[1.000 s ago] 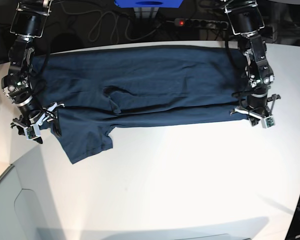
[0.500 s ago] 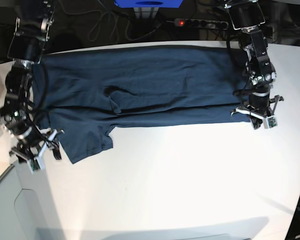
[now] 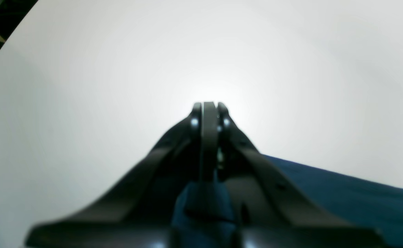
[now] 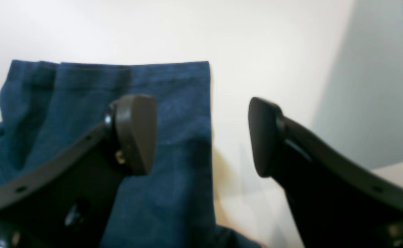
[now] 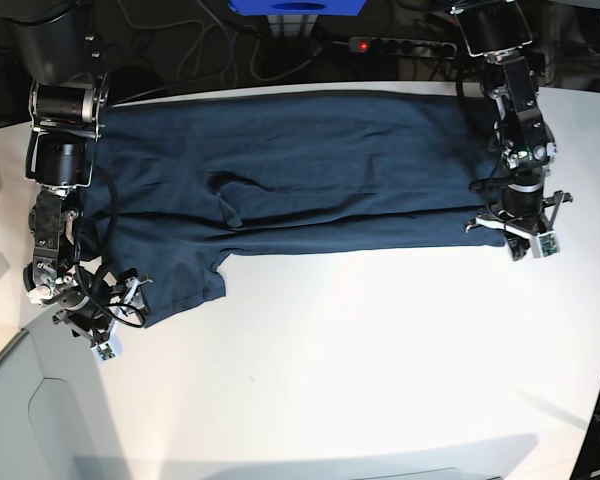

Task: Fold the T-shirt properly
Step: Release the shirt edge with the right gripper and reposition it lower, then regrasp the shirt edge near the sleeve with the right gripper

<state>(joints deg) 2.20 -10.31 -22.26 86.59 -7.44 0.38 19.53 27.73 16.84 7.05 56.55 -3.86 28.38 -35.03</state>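
White tabletop (image 5: 380, 350) carries the T-shirt (image 5: 280, 180) spread wide, left gripper (image 3: 206, 110) shut and empty near its corner, right gripper (image 4: 201, 134) gaping empty, angled low over its edge.

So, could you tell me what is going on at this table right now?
A two-armed robot is part-way through folding a dark navy T-shirt spread across a white table. The left gripper is shut at the shirt's near corner, with blue fabric beneath its fingers in the wrist view. The right gripper hangs open over the edge at the opposite end, one finger above the cloth and the other above bare table. The sleeve by the left gripper sticks out toward the front edge, not yet folded in.
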